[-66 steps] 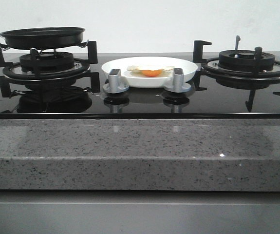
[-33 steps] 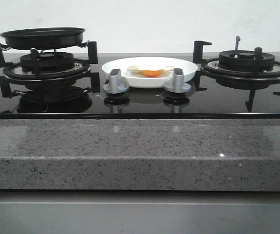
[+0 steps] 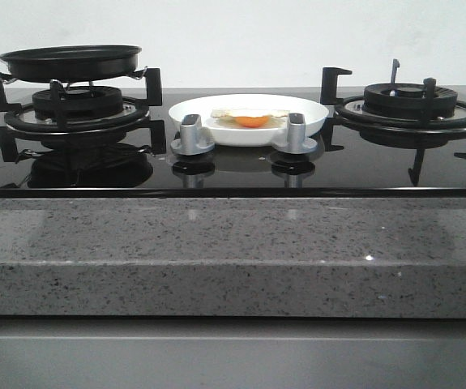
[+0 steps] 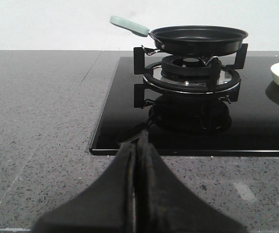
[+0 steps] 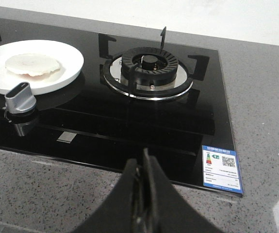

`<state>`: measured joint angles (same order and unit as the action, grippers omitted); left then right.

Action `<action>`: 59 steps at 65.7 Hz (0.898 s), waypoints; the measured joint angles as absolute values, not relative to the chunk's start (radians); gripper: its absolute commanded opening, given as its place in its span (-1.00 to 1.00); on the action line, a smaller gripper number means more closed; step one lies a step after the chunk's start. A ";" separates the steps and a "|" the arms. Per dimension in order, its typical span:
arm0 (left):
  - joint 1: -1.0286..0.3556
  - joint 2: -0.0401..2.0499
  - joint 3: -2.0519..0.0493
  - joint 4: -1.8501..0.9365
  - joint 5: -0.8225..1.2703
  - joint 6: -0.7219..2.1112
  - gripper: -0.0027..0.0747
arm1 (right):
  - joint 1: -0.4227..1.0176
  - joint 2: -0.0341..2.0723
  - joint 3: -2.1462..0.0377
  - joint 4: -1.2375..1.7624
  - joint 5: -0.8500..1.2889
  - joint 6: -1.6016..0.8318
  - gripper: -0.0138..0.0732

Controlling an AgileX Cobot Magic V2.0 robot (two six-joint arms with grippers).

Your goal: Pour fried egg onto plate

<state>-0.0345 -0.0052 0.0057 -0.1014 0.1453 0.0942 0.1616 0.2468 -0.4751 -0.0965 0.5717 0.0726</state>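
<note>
The fried egg (image 3: 251,118), off-white with an orange yolk, lies in the white plate (image 3: 314,121) on the black glass hob between the two burners. From the right wrist view the fried egg (image 5: 32,64) shows as a pale disc in the plate (image 5: 71,60). A black frying pan (image 3: 70,62) with a pale green handle (image 4: 128,25) sits on the left burner, and it looks bare inside. My left gripper (image 4: 137,141) is shut with nothing in it, over the grey counter in front of that burner. My right gripper (image 5: 144,158) is shut and holds nothing, over the counter near the hob's front edge.
Two silver knobs (image 3: 190,134) (image 3: 296,132) stand in front of the plate. The right burner (image 5: 148,68) has raised black pan supports. A blue energy label (image 5: 221,169) is stuck on the hob's corner. Speckled grey counter (image 4: 37,111) surrounds the hob.
</note>
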 measured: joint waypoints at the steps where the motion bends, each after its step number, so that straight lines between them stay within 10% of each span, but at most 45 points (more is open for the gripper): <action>1: -0.034 -0.005 0.006 -0.101 0.145 0.094 -0.98 | 0.162 0.247 -0.475 -0.097 0.572 0.073 -0.81; 59: -0.034 -0.005 0.006 -0.103 0.145 0.094 -0.98 | 0.088 0.200 -0.306 -0.100 0.327 0.073 -0.81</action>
